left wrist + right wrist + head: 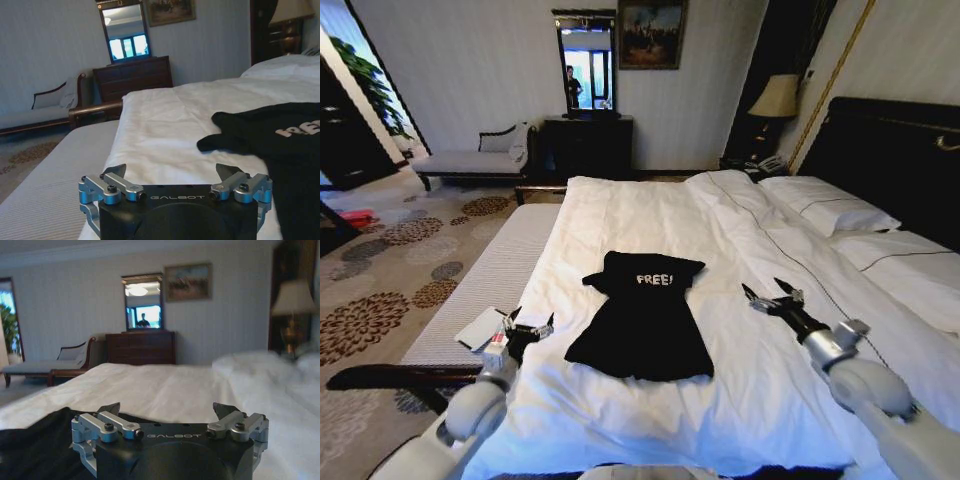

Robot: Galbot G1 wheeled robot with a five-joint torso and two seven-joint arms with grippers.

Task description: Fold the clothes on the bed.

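On bed (650, 420), black "FREE!" clothes (642, 318)

Dim room, window glare in mirror (586, 68), lamp (294, 300) blurred, wide-angle bending at edges.

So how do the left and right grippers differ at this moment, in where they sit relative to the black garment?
The left gripper hovers at the bed's left edge, beside the garment's lower left hem; the right gripper is well over the white duvet, to the garment's right and nearer its lettered end. The left sits closer to the fabric; the right has a wider gap of bare duvet. Both are open, empty and not touching the garment.
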